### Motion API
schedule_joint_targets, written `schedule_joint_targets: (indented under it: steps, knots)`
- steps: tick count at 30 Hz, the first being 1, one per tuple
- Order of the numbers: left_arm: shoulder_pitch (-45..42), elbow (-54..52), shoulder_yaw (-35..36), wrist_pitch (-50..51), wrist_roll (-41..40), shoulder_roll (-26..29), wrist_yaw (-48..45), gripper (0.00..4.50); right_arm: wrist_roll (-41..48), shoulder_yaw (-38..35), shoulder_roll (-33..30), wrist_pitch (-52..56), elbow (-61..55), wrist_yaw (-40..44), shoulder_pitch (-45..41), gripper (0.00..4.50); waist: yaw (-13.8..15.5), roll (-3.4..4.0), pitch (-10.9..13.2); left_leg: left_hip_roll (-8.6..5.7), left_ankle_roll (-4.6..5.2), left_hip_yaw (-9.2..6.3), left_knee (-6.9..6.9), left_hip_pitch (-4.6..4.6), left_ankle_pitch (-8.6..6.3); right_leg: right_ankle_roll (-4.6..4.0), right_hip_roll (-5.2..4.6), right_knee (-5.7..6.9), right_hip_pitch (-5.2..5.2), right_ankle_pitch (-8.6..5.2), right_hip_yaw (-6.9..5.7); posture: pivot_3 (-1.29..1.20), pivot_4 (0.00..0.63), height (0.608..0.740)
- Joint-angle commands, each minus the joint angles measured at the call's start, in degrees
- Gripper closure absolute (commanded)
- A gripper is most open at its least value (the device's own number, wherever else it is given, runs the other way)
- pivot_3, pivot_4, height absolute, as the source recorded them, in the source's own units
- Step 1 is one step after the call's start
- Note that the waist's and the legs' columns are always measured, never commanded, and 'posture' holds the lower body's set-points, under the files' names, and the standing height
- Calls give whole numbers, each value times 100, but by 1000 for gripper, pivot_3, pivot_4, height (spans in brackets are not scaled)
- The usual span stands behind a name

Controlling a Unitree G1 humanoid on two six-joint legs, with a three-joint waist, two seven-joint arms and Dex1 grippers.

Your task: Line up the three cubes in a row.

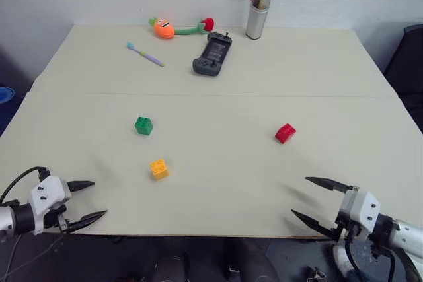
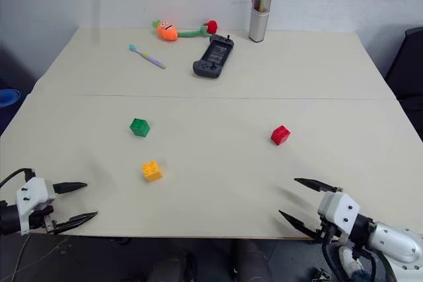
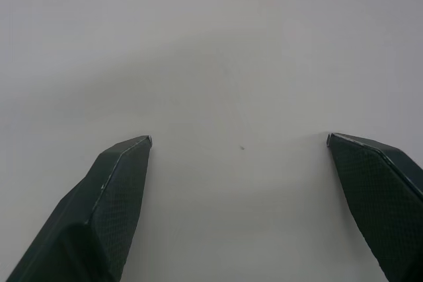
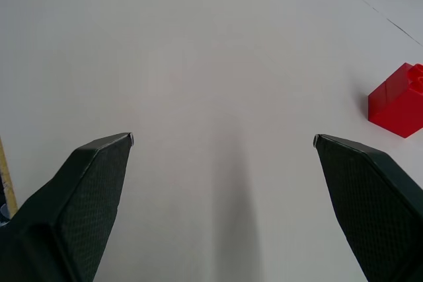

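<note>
Three small studded cubes lie apart on the cream table (image 1: 211,163). The green cube (image 1: 143,125) sits left of centre, the yellow-orange cube (image 1: 159,168) is a little nearer and to its right, and the red cube (image 1: 285,133) lies to the right; the red cube (image 4: 398,102) also shows in the right wrist view. My left gripper (image 1: 92,200) rests open at the near left edge, nothing between its fingers (image 3: 112,189). At the near right edge my right gripper (image 1: 301,196) is open too, empty, well short of the red cube.
At the far side lie an orange plush carrot (image 1: 165,28), a toothbrush (image 1: 145,54), a dark game controller (image 1: 213,54) and an upright silver tube (image 1: 260,4). A seam (image 1: 211,94) crosses the table. A dark chair (image 1: 408,57) stands at the right.
</note>
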Motion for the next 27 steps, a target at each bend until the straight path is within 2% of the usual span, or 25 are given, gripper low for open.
schedule_joint_targets:
  steps: [1,7,9,14,18,21,27]
  knots:
    - [78,-173,226,-75,-89,-34,17,7,210,-57,42,196,-129,-142,-93,0,-1,0,0,-1,0,0,0,0,0,0,0,0,0,0,0,0,150,740]
    - [-136,-709,284,556,-690,-341,212,7,515,-268,287,321,-457,-427,76,0,1,0,0,0,0,0,-2,0,1,0,0,1,0,0,0,0,150,740]
    - [-270,-1303,266,1161,-1257,-532,401,7,574,-463,525,320,-705,-685,410,0,32,-1,-1,0,-1,-2,0,1,1,0,0,4,4,0,-1,0,150,740]
    - [-406,-2197,29,2059,-1925,-695,490,7,671,-936,1219,348,-849,-1321,1120,0,64,-3,-3,-1,-5,-5,-1,8,0,1,-1,2,13,0,2,0,150,740]
    - [-618,-2305,-306,2097,-1884,-802,335,7,561,-1118,1518,153,-435,-1397,1388,0,7,2,-3,-2,-7,0,-6,22,1,-1,2,4,20,-1,7,0,150,740]
    - [-908,-2219,-528,1990,-1727,-857,330,7,480,-997,1449,170,-399,-1466,1051,0,-44,3,-2,-1,-7,7,-6,28,3,-2,6,8,23,-2,14,0,150,740]
    - [-1524,-2203,-1018,2145,-1595,-938,367,7,179,-369,784,1529,-267,-2092,-1203,0,-106,3,-2,-5,-14,14,1,35,11,-3,11,29,19,-2,24,0,150,740]
